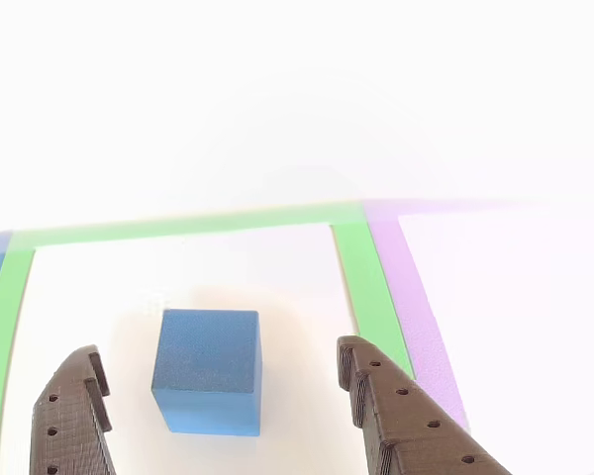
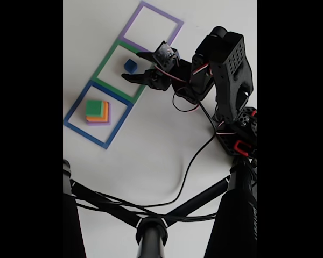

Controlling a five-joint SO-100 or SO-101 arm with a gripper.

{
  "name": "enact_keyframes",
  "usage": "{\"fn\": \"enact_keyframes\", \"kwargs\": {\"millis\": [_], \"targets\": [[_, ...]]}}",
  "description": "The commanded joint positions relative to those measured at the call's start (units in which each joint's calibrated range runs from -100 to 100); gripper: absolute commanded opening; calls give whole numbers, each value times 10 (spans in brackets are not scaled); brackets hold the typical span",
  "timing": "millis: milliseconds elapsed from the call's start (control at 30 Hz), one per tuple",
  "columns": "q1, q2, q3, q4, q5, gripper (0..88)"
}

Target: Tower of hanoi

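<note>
A small blue cube (image 1: 209,370) (image 2: 130,66) rests on the white surface inside the green square outline (image 1: 368,282) (image 2: 105,63). My gripper (image 1: 218,371) (image 2: 129,66) is open, its two dark fingers (image 1: 401,416) standing on either side of the cube without touching it. In the fixed view, a stack with green on top, orange-yellow under it and purple at the bottom (image 2: 97,111) sits inside the blue square outline (image 2: 75,107).
A purple square outline (image 2: 151,24) (image 1: 421,317) lies beyond the green one, with nothing in it. The arm's base (image 2: 239,134) and a loose black cable (image 2: 188,166) lie to the right; a black tripod (image 2: 151,226) crosses the bottom of the fixed view.
</note>
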Motion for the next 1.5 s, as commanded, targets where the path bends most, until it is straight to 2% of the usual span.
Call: {"fn": "enact_keyframes", "kwargs": {"millis": [0, 867, 1133, 1267, 1467], "targets": [[-10, 1, -10, -18, 0, 230], [-31, 18, -23, -19, 0, 62], [-29, -4, -17, -11, 0, 46], [-35, -71, 6, 34, 0, 46], [-45, -271, 40, 214, 0, 41]]}}
